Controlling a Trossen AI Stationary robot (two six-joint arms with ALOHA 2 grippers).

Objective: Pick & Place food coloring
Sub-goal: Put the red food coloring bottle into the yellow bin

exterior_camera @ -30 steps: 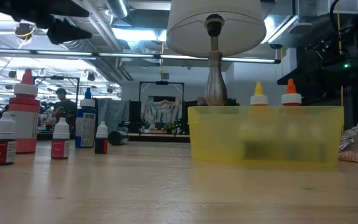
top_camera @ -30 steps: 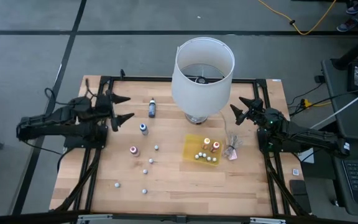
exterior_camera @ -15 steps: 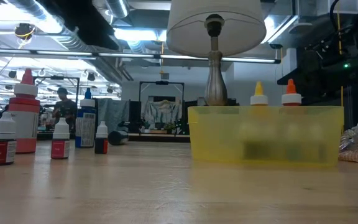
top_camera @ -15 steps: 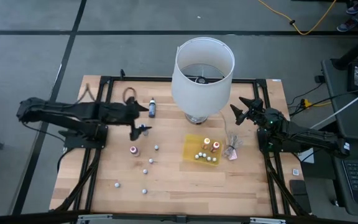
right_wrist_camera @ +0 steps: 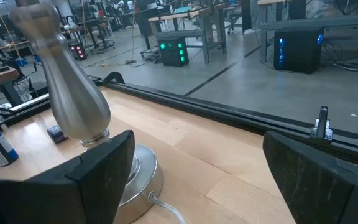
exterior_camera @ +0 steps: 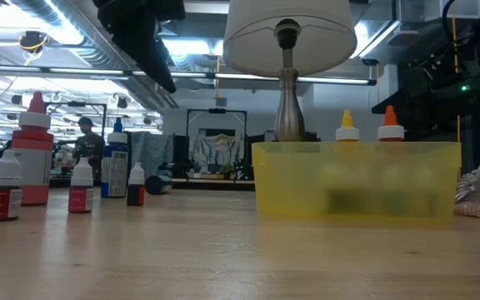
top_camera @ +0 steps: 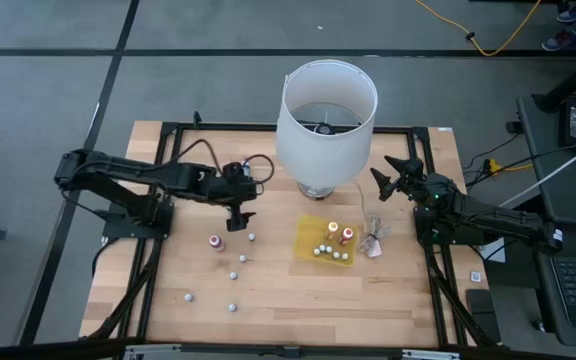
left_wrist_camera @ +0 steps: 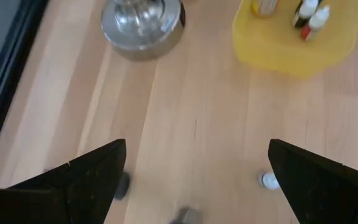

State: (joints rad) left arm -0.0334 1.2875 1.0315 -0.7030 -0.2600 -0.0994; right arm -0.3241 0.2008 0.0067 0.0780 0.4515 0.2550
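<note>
Two arms on this rig, and only the left one is out over the desk (top_camera: 268,300). Going left to right: the left arm reaches from the left edge toward the middle, and the left gripper (top_camera: 238,212) hangs above the wood with its jaws spread wide and nothing between them. Right below it sits a pink-topped bottle (top_camera: 215,242), with a handful of tiny whitish food coloring bottles (top_camera: 234,273) scattered toward the front edge, all apart from each other. From the low view you get a tall red-topped bottle (exterior_camera: 32,150), a couple of little red-labelled ones (exterior_camera: 79,187) and a blue one (exterior_camera: 117,165) standing upright.

Next is the lamp (top_camera: 326,112) at the back centre, big white shade, metal base. Just in front of it is the yellow tray (top_camera: 308,235) holding a yellow-topped bottle, an orange-topped one (top_camera: 340,234) and several small whitish ones. A crumpled clear wrapper (top_camera: 372,241) lies right beside the tray.

Far right, the right gripper (top_camera: 396,177) sits near the desk's back right corner, jaws spread, empty.
</note>
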